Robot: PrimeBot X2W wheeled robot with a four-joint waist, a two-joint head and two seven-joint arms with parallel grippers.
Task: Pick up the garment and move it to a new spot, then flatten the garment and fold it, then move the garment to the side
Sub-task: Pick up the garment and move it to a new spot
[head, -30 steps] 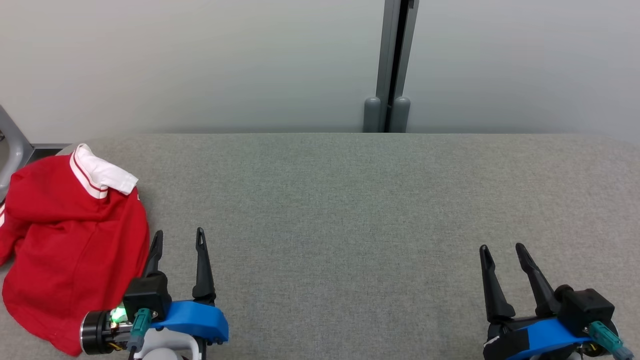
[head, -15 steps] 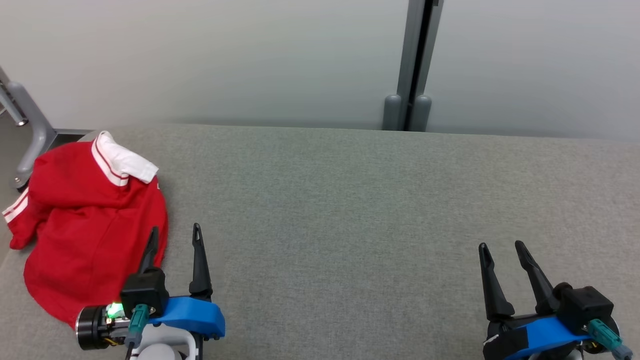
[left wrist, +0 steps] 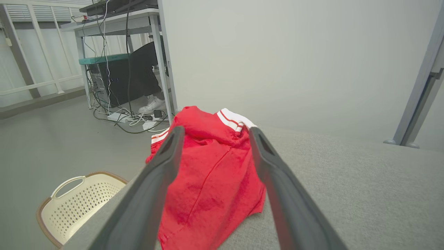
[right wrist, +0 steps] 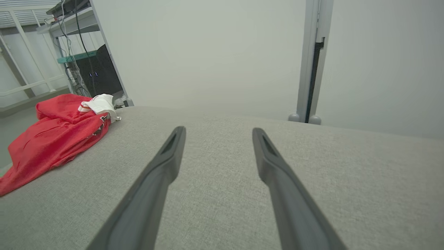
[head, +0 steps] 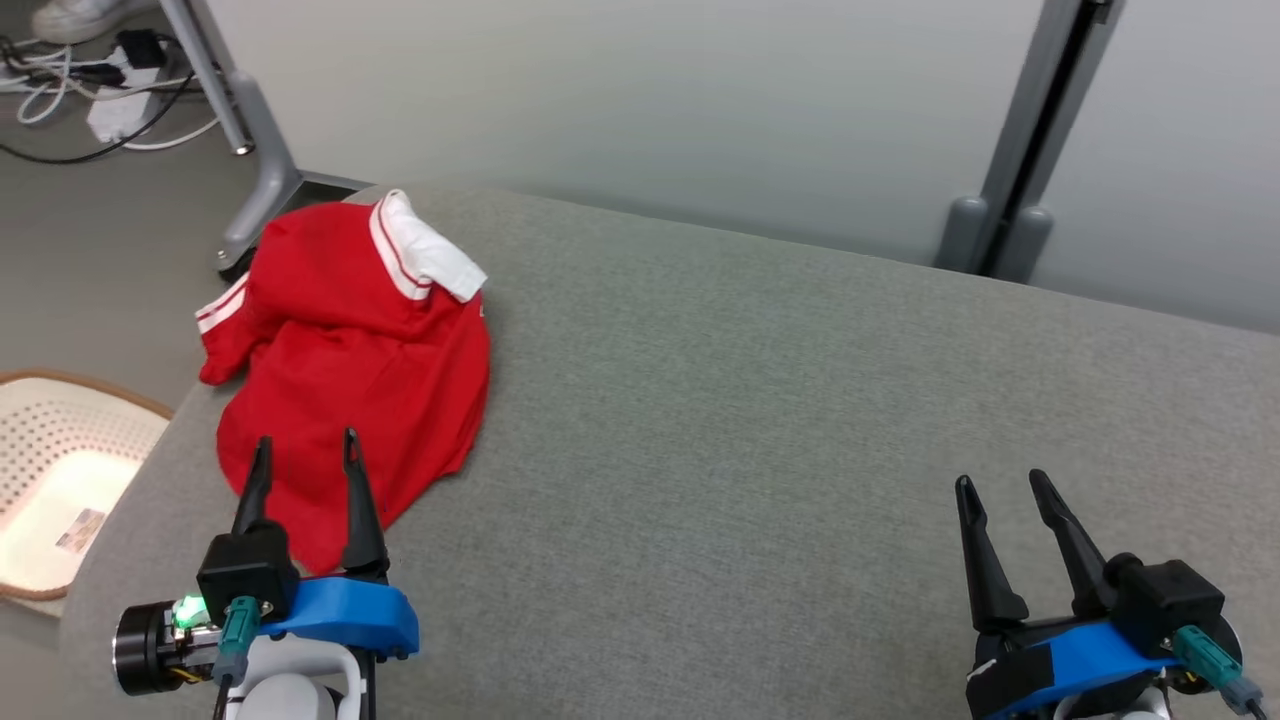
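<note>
Shirt [head: 350, 380] was made of matt red cloth with a white collar, table [head: 800, 450] was covered in rough grey woven fabric, basket [head: 70, 445] was moulded in smooth cream plastic, left gripper [head: 306, 441] was fitted with matt dark fingers [left wrist: 152, 198].

At lower left, the left gripper [head: 306, 438] has two long dark fingers [head: 360, 510], tapered and slotted near the tips, on a blue bracket [head: 345, 615] with a black block [head: 248, 572], a teal plug [head: 235, 625] and a green light [head: 187, 608] (on a silver-and-black cuff [head: 140, 650]). At lower right, the right gripper [head: 1000, 479] matches, with black tape [head: 1015, 682] on its blue.
</note>
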